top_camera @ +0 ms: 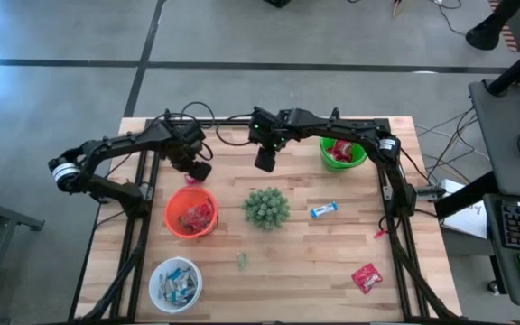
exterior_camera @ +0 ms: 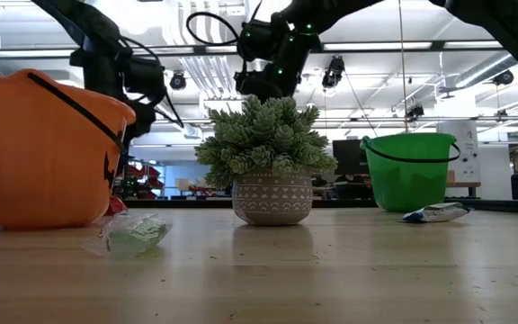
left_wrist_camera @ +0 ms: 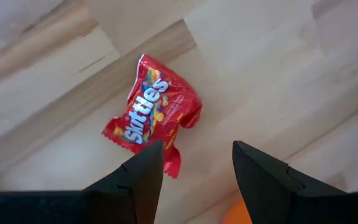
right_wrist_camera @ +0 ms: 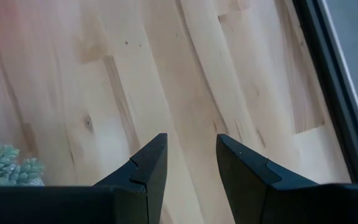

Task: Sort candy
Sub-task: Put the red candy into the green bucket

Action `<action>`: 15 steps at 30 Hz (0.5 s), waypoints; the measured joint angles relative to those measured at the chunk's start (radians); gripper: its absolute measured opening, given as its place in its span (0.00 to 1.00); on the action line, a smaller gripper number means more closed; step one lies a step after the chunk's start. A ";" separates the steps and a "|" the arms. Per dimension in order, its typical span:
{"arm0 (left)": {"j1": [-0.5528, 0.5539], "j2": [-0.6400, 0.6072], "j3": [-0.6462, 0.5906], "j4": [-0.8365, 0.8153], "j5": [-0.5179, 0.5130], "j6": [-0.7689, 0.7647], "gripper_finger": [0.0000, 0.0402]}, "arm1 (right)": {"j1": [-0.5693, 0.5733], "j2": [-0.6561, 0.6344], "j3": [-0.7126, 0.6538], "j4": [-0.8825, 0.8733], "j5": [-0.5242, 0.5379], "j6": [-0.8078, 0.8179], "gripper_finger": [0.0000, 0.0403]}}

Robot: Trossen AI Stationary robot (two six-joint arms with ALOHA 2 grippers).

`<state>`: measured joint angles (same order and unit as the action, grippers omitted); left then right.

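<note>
Grippers both empty with fingers apart: left gripper (left_wrist_camera: 191, 163) hovers over a red Skittles packet (left_wrist_camera: 154, 112) lying flat on the worktop (top_camera: 332, 262) just behind the orange bowl (top_camera: 190, 214); right gripper (right_wrist_camera: 188, 158) hangs above bare wood behind the potted plant (top_camera: 265, 207). Candy elsewhere: red packets in the orange bowl and green bowl (top_camera: 342, 152), blue-white bars in the white bowl (top_camera: 175, 283), loose blue-white bar (top_camera: 323, 210), red packet (top_camera: 366, 277), small green piece (top_camera: 241, 261).

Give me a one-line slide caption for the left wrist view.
Left gripper open above a red Skittles packet lying flat on the wooden table.
</note>
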<state>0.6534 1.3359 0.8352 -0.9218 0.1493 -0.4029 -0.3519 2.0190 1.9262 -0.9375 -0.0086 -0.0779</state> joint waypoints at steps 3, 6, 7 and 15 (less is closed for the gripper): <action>0.003 0.002 0.000 -0.001 0.002 0.091 0.43 | 0.000 0.000 -0.019 0.000 -0.001 0.012 0.32; 0.005 0.002 0.000 -0.002 0.023 0.160 0.43 | 0.000 0.000 -0.035 -0.002 -0.023 0.015 0.32; 0.005 0.002 0.000 -0.002 0.025 0.180 0.43 | 0.000 0.000 -0.038 -0.002 -0.041 0.015 0.32; 0.039 0.002 -0.022 -0.004 -0.085 0.270 0.43 | 0.000 -0.002 -0.037 -0.009 -0.072 0.078 0.32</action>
<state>0.6923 1.3380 0.8132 -0.9256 0.0648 -0.1329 -0.3515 2.0173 1.8887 -0.9466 -0.0803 0.0000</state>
